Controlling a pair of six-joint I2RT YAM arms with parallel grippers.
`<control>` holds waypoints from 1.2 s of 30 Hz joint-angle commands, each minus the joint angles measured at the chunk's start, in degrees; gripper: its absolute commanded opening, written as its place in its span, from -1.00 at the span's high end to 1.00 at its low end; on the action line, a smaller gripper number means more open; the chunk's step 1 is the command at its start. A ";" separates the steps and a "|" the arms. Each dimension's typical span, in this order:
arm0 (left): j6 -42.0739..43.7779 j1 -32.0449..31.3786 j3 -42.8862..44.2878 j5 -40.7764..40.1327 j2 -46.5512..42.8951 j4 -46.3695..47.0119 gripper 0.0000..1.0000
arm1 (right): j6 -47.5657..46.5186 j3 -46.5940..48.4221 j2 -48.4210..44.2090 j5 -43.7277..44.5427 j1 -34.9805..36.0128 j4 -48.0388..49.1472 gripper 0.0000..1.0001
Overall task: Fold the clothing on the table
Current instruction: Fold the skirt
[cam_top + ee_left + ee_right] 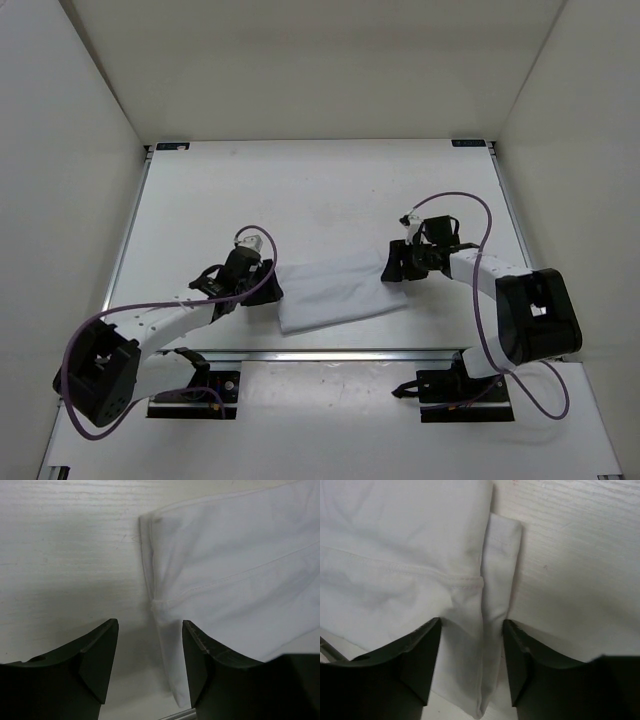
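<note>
Both left gripper (150, 624) and right gripper (472, 622) gape empty; I'd pinch the end hems of the thin white fabric piece (340, 292) evenly before lifting.

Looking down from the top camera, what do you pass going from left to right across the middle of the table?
Left end effector → clothing → right end effector.

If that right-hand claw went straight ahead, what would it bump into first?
Probably the clothing: its folded edge lies between the open jaws of the right gripper, though its height is unclear.
</note>
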 commanded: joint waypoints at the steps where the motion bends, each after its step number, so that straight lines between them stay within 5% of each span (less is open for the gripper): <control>1: -1.94 -0.21 -1.13 0.55 1.32 2.59 -0.28 | 0.72 -1.37 2.34 0.81 0.36 -0.81 0.04; 6: -2.12 -0.30 -1.32 0.90 4.65 2.77 0.02 | 0.63 0.12 4.36 2.39 1.50 -1.79 0.44; 9: -1.77 -0.38 -1.40 1.78 6.50 3.65 0.57 | 1.24 0.92 5.85 2.22 1.41 -1.96 0.68; 13: -0.63 -0.91 0.09 1.87 9.40 4.44 1.00 | 0.11 3.10 6.30 2.13 1.85 -2.84 1.00; 29: 3.59 -2.50 16.17 5.21 28.20 6.72 1.00 | -5.79 36.22 7.08 4.59 9.23 -18.74 1.00; 36: 2.19 -1.26 21.08 11.89 35.59 12.62 1.00 | -1.40 33.71 9.63 0.90 16.61 -14.98 1.00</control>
